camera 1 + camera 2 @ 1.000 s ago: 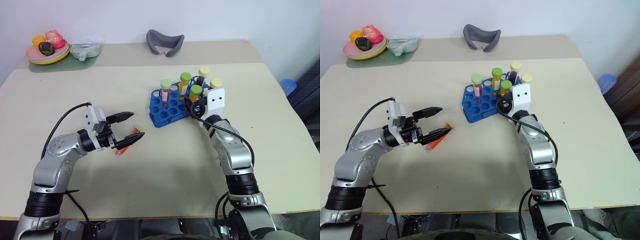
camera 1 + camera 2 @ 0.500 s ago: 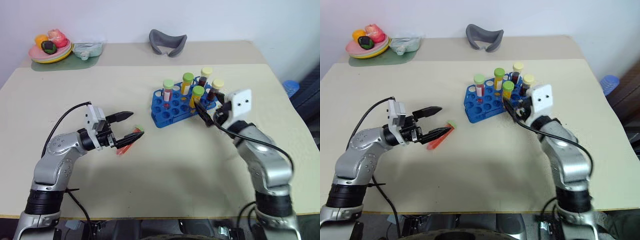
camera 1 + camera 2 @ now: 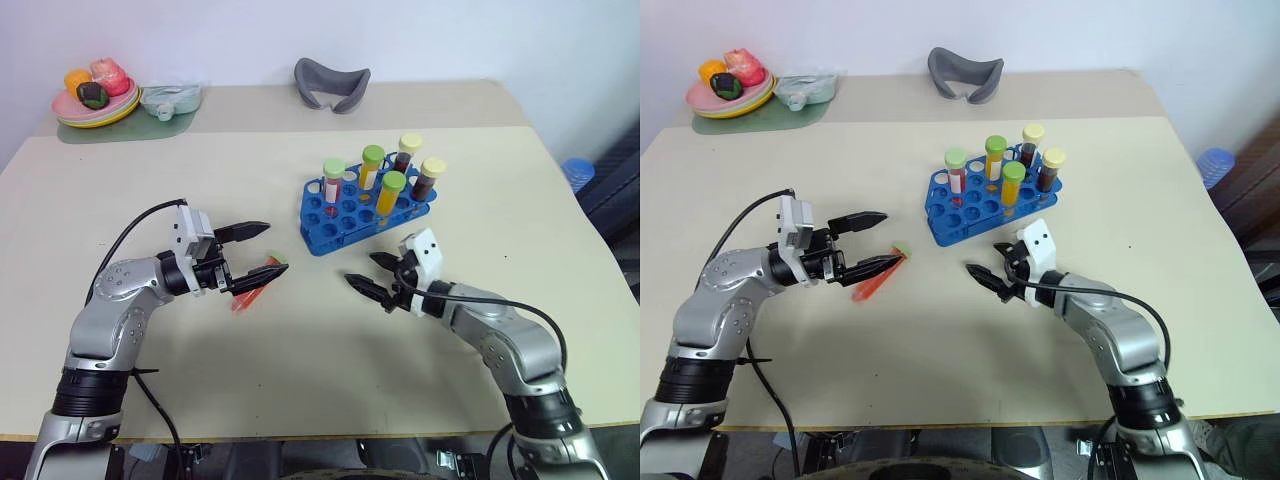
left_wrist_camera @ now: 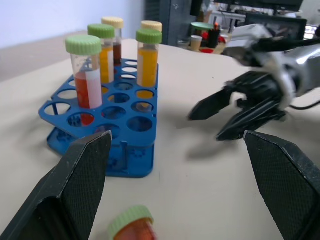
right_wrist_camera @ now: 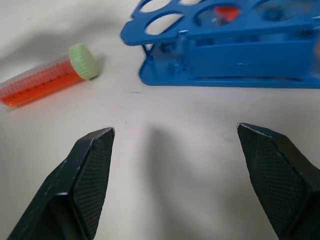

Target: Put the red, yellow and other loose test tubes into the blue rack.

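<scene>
One loose test tube (image 3: 243, 298), red-orange with a pale green cap, lies on the table left of the blue rack (image 3: 318, 240). My left gripper (image 3: 277, 248) hovers open over it, the near finger crossing the tube; I cannot tell whether they touch. In the left wrist view the cap (image 4: 131, 226) sits low between the fingers. Several capped tubes stand upright in the rack. My right gripper (image 3: 360, 268) is open and empty, low over the table in front of the rack, pointing left at the tube (image 5: 45, 80).
At the back left are a plate of toy food (image 3: 95, 105) on a green mat and a clear container (image 3: 172, 98). A grey curved object (image 3: 330, 82) lies at the back centre. A blue object (image 3: 575, 172) sits beyond the table's right edge.
My right gripper has drawn back from the rack's right end, sunk toward the table and swung round to point left. The left gripper and the loose tube have stayed put.
</scene>
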You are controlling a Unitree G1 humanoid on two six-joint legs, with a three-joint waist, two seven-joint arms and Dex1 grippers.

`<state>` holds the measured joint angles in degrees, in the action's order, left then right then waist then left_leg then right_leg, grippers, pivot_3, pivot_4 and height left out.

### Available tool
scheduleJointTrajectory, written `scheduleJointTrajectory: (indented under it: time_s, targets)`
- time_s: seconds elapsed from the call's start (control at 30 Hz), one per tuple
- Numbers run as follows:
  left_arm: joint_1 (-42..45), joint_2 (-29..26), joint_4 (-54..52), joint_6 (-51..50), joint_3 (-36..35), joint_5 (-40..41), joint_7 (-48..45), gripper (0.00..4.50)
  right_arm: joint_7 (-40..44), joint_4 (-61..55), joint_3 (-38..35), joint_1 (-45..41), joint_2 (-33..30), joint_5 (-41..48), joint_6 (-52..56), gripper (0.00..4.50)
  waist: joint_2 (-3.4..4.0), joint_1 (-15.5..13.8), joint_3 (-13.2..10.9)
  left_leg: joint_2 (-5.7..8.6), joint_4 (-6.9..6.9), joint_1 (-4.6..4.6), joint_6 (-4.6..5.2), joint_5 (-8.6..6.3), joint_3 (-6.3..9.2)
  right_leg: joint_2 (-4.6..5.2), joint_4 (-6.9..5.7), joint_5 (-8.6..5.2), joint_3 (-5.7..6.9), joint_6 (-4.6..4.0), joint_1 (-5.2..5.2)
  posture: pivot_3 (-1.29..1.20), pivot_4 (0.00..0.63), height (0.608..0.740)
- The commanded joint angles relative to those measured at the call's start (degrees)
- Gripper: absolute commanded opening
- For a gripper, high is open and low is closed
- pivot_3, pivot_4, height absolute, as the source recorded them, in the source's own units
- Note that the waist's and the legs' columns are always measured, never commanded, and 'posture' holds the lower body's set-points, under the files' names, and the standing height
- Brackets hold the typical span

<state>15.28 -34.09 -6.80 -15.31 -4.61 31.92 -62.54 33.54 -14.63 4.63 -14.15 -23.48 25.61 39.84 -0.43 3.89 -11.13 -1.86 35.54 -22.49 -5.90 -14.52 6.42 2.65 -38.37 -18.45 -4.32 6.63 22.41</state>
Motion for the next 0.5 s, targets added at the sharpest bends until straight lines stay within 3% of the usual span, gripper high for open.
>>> scheduleJointTrajectory:
  time_s: [0.03,0.5]
  targets:
    - [-1.1,-1.4,-1.2,0.6,-1.8,0.6,-1.0,4.38,3.5,4.7,2.0,-4.0,0.7,-1.7,-4.6,3.98,0.0,0.0,0.0,0.0,0.0,0.0,0.0,0.0,0.0,0.0,0.01,0.0,0.01,0.0,0.0,0.0,0.15,0.74]
    - [-6.6,-2.4,-6.2,-0.2,-3.9,1.6,1.0,4.38,9.4,19.6,6.5,-15.1,6.1,-7.5,-14.7,3.98,0.0,0.2,0.0,-0.01,-0.05,0.02,0.0,0.0,0.0,0.0,0.0,0.01,0.01,0.0,0.02,0.0,0.15,0.74]
